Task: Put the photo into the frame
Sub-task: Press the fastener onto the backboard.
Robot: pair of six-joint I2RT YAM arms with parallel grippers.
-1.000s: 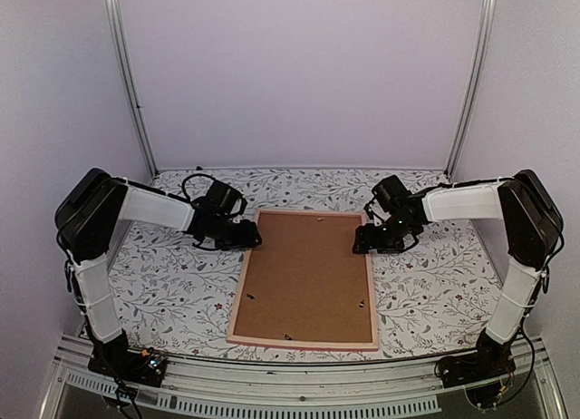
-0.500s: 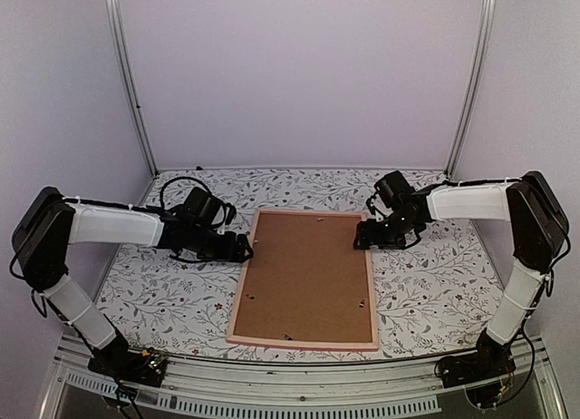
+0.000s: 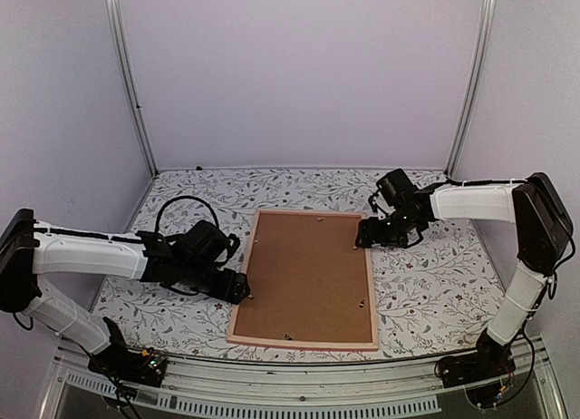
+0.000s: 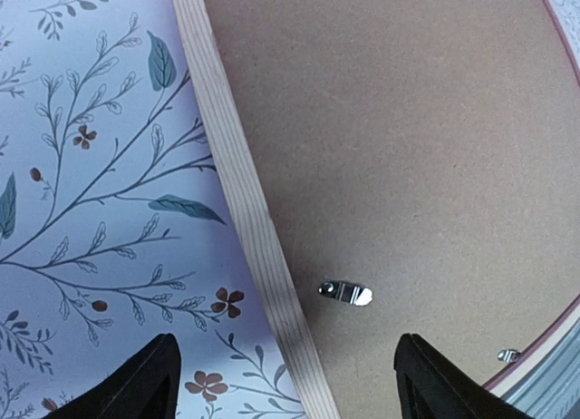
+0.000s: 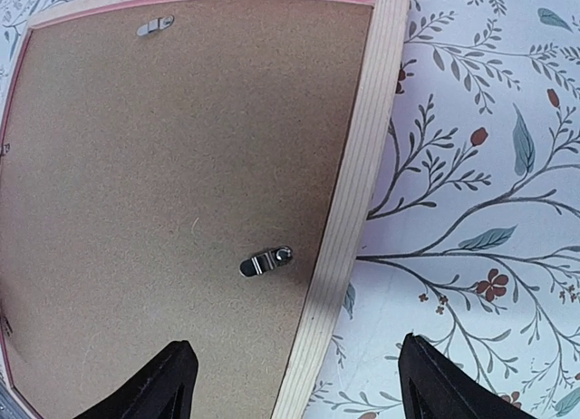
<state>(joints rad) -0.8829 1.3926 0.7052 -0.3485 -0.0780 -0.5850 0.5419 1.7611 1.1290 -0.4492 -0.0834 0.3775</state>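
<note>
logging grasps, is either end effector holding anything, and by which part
Nothing is held: the left end effector and right end effector are both open above the frame's long edges.

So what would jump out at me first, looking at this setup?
A big picture frame lies face down in the middle of a flowered tablecloth, its brown backing board up. Two white-and-black arms reach in from either side, the left gripper and right gripper open over its long edges, near small metal clips.
</note>
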